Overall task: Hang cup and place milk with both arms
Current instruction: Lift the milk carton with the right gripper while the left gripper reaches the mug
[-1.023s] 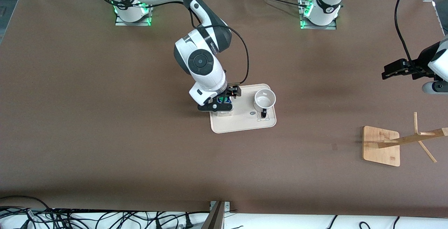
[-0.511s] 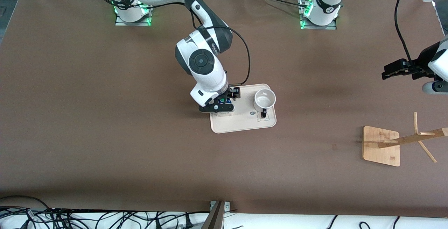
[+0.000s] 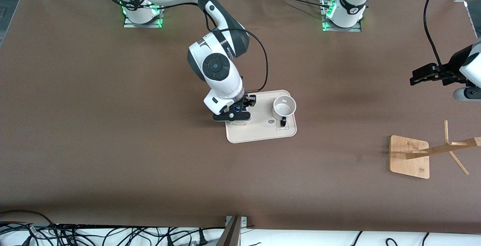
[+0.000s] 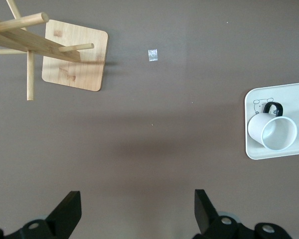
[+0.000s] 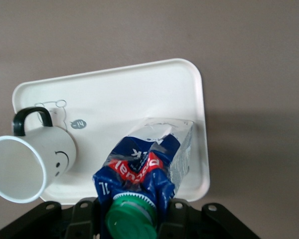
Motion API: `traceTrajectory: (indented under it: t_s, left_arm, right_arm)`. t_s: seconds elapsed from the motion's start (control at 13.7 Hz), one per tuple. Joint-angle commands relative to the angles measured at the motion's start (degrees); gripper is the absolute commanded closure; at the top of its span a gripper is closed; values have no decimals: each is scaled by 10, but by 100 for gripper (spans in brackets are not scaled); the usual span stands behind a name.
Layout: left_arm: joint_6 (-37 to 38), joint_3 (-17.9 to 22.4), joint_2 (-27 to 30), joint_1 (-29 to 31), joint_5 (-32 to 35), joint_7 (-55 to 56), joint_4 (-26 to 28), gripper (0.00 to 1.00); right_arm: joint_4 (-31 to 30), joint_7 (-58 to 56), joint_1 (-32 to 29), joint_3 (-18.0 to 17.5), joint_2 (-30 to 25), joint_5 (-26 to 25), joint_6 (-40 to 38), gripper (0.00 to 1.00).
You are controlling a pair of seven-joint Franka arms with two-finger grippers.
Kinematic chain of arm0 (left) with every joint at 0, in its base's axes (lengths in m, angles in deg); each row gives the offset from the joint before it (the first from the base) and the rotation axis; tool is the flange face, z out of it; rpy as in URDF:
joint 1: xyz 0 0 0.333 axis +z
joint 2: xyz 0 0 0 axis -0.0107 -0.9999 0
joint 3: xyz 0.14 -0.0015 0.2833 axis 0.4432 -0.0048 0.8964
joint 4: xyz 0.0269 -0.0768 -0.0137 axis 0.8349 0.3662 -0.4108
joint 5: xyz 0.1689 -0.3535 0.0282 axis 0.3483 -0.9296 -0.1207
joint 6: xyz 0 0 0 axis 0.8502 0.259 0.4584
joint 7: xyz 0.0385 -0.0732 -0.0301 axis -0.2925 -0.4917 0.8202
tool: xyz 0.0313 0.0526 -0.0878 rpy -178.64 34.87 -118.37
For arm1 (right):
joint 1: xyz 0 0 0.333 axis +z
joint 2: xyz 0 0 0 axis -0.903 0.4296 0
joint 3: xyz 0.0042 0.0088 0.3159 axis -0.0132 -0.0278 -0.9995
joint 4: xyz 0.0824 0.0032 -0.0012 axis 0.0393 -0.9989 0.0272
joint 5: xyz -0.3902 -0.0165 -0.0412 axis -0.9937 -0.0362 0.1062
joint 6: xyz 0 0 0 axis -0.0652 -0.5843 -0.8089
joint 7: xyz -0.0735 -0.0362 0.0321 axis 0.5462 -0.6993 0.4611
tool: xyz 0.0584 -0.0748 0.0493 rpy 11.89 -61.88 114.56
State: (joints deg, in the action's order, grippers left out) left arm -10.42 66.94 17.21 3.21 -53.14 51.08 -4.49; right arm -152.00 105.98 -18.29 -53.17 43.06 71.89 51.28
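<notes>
The milk (image 5: 144, 164), a dark-blue and white carton with a green cap (image 5: 132, 219), stands on the cream tray (image 5: 139, 89). My right gripper (image 5: 132, 215) is shut on its top, one finger on each side just below the cap. In the front view the right gripper (image 3: 237, 112) hides most of the milk (image 3: 236, 107). The cup (image 3: 284, 106), white with a black handle and a smiley face, stands upright on the tray (image 3: 263, 135) beside the milk, toward the left arm's end. My left gripper (image 3: 428, 74) waits open in the air near that end.
A wooden rack with a square base (image 3: 409, 157) and slanting pegs (image 3: 447, 148) stands toward the left arm's end, nearer the front camera than the tray. The left wrist view shows this rack (image 4: 74, 59), the cup (image 4: 271, 130) and bare brown table under the left gripper (image 4: 137, 214).
My right gripper has shut on the top of the milk carton, which it straddled open a second ago. The left arm has not moved.
</notes>
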Motion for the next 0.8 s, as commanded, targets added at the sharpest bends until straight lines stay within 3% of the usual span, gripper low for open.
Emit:
traceTrajectory:
  t_s: [0.0, 0.44, 0.73]
  left_arm:
    - [-3, -2, -2, -2, 13, 2, -4, 0]
    - [1, -2, -12, -24, 16, -2, -1, 0]
    - [24, -19, -11, -31, 2, 14, 9, 0]
  right_arm:
    - [16, -7, 7, 23, -14, 12, -51, 69]
    - [12, -8, -12, 35, -95, 13, -90, 69]
    - [-104, -63, -76, 33, -210, 7, -111, 66]
